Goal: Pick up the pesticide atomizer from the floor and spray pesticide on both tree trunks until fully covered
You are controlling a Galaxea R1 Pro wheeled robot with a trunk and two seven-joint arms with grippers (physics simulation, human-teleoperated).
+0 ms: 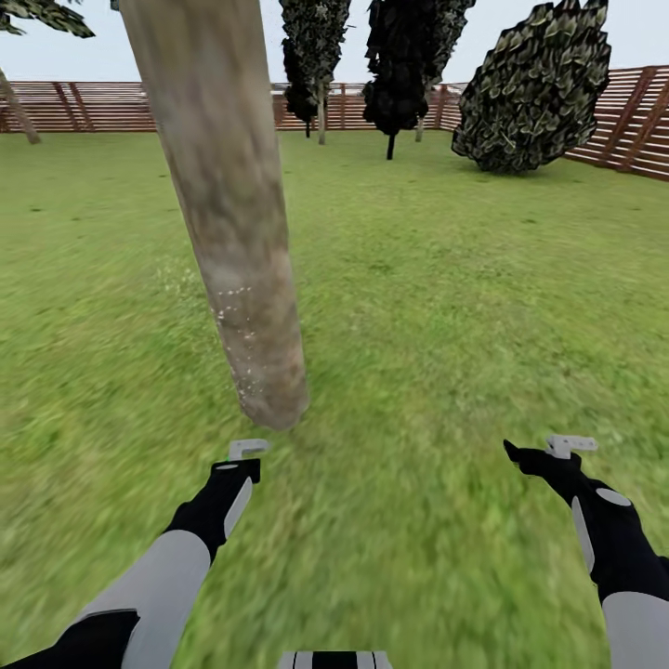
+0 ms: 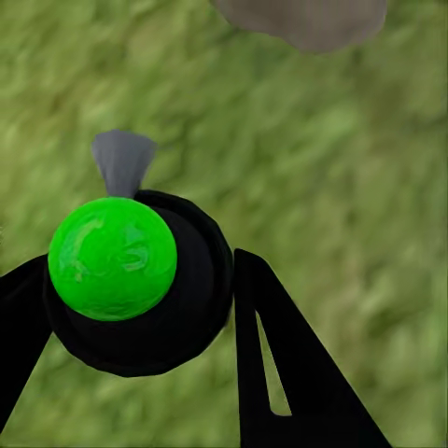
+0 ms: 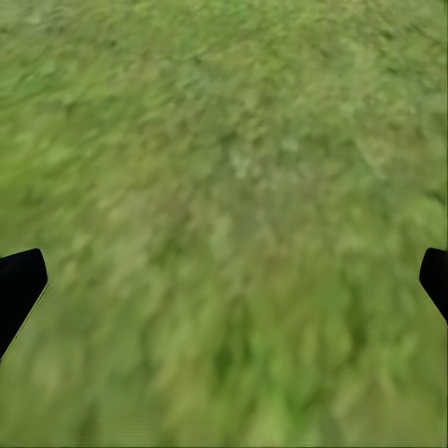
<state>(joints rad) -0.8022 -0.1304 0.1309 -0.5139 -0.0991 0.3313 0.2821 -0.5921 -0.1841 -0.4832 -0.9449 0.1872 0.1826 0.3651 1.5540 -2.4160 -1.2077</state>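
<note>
Left gripper [image 2: 140,327] clamps the pesticide atomizer [image 2: 140,280], black rounded body, glossy green dot, grey nozzle; right gripper [image 3: 224,289] spread, empty; mottled tree trunk [image 1: 232,251] flecked with white pesticide [image 1: 237,344]

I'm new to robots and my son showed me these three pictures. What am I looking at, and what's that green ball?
It is a simulated two-armed robot on a lawn. The big picture is from its head: a thick tree trunk dotted with white spray specks, a fence behind. The other two come from cameras at each wrist. The left gripper holds a small sprayer; the green ball is part of it. The right gripper is open over grass.
</note>
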